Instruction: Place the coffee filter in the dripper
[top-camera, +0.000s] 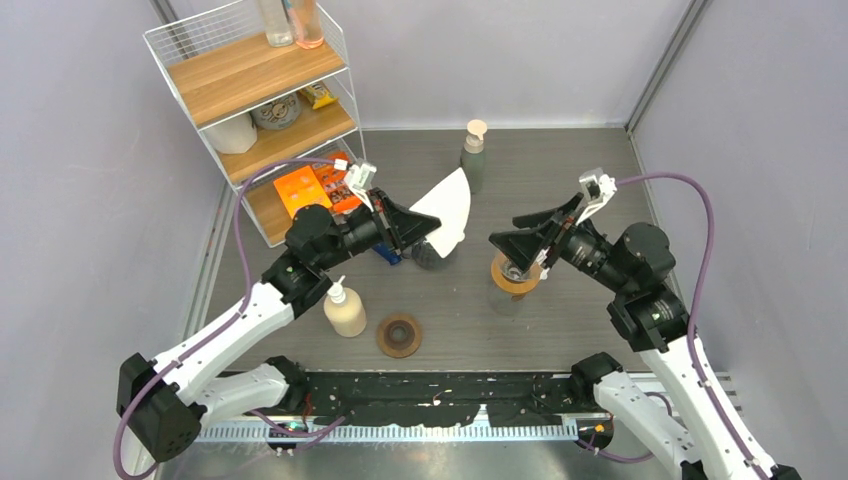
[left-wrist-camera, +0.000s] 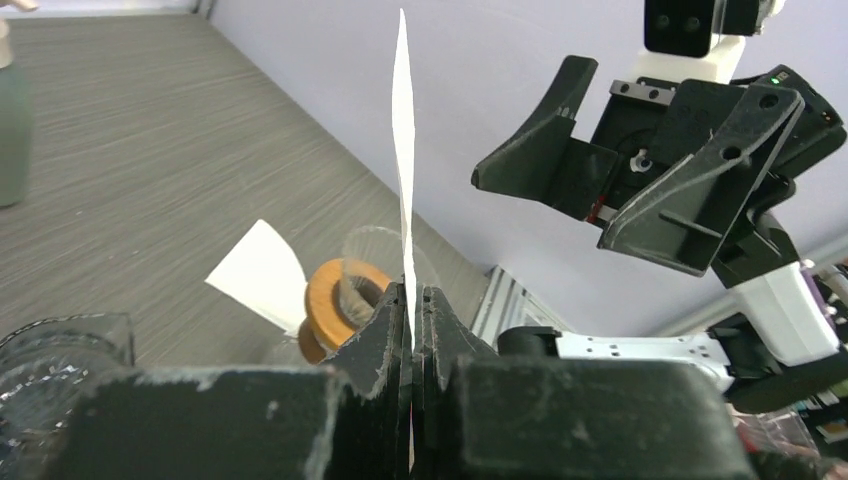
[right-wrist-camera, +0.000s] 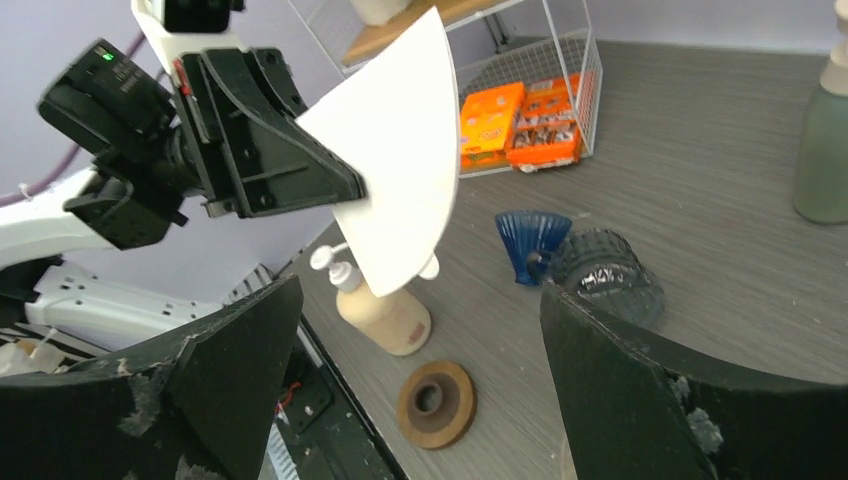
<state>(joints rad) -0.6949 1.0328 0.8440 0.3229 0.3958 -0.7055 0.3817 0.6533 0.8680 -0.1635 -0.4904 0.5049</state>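
Observation:
My left gripper (top-camera: 415, 228) is shut on the lower edge of a white fan-shaped coffee filter (top-camera: 450, 208) and holds it upright in the air. The filter shows edge-on in the left wrist view (left-wrist-camera: 403, 150) and broadside in the right wrist view (right-wrist-camera: 400, 170). A clear glass dripper with an orange wooden collar (top-camera: 515, 277) stands to the filter's right and also shows in the left wrist view (left-wrist-camera: 335, 300). My right gripper (top-camera: 520, 238) is open and empty, hovering just above the dripper, its fingers (right-wrist-camera: 230, 370) spread wide.
A blue ribbed cone (top-camera: 388, 252) and a ribbed glass (top-camera: 430, 256) lie below the filter. A cream pump bottle (top-camera: 345, 310) and a brown wooden ring (top-camera: 399, 335) sit near the front. A green bottle (top-camera: 473, 155) stands at the back. A wire shelf (top-camera: 270, 110) is back left. White paper (left-wrist-camera: 260, 275) lies by the dripper.

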